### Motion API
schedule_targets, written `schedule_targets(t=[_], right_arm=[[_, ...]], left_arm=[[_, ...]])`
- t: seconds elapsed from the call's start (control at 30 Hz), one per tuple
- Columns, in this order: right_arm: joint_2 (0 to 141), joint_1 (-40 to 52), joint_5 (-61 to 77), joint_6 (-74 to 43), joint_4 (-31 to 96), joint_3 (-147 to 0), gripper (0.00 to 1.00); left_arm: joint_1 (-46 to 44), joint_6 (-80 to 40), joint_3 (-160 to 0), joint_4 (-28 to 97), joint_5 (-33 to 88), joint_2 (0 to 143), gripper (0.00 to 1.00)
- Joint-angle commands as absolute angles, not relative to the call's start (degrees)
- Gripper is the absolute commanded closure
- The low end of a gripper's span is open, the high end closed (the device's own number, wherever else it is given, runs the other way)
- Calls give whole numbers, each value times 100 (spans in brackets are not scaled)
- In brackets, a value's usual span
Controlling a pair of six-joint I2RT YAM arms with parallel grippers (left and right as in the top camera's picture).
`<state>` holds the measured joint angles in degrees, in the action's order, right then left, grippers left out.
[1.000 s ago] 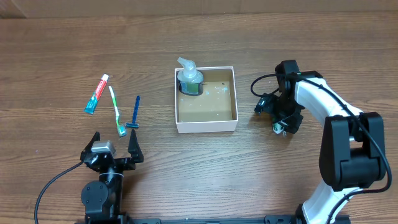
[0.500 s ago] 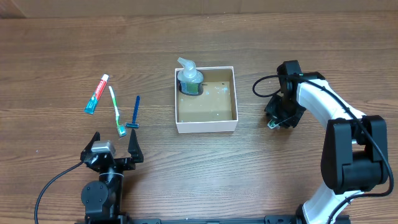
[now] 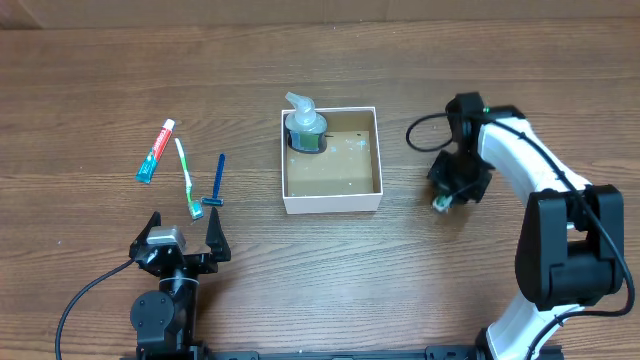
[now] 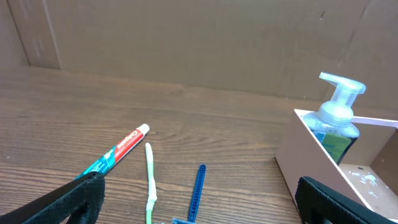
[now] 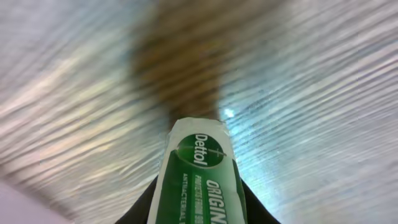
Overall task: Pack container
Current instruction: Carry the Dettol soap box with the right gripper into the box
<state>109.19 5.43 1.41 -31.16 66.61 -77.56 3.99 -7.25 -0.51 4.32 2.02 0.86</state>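
Right claw [image 3: 444, 198] is closed on the green-and-white soap packet [image 5: 198, 180], whose long axis runs out along the fingers. Box [image 3: 331, 204] sits mid-table, near, to that claw's left. Left claw [image 3: 183, 220] is open at the front edge, farther off.

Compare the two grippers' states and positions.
The left gripper is open and empty; the right gripper is shut on a Dettol packet. The left sits by the razor, left of the box; the right sits right of it. Both are outside the box.
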Motion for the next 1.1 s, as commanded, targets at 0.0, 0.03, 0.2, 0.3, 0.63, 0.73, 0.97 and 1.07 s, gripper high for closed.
schedule_targets(t=[0.0, 0.03, 0.2, 0.3, 0.63, 0.73, 0.97, 1.07], right_arm=[[10460, 659, 119, -2650, 7054, -8838, 93], [10381, 711, 130, -2596, 7199, -9080, 93], [9959, 1035, 701, -2261, 7400, -9924, 93], [9588, 1448, 1181, -2268, 7011, -10134, 93], [9723, 2484, 1205, -2318, 5885, -10108, 92], [9922, 2545, 1205, -2399, 5638, -10062, 92], [10556, 2545, 1122, -2394, 5365, -10044, 92], [10750, 2545, 1072, -2397, 5365, -10044, 92]], left_arm=[[384, -637, -27, 440, 148, 27, 0], [384, -637, -27, 440, 148, 27, 0], [384, -637, -27, 440, 148, 27, 0], [384, -637, -27, 440, 148, 27, 0], [384, -637, -27, 440, 148, 27, 0], [384, -637, -27, 440, 148, 27, 0], [384, -637, -27, 440, 148, 27, 0], [384, -637, -27, 440, 148, 27, 0]])
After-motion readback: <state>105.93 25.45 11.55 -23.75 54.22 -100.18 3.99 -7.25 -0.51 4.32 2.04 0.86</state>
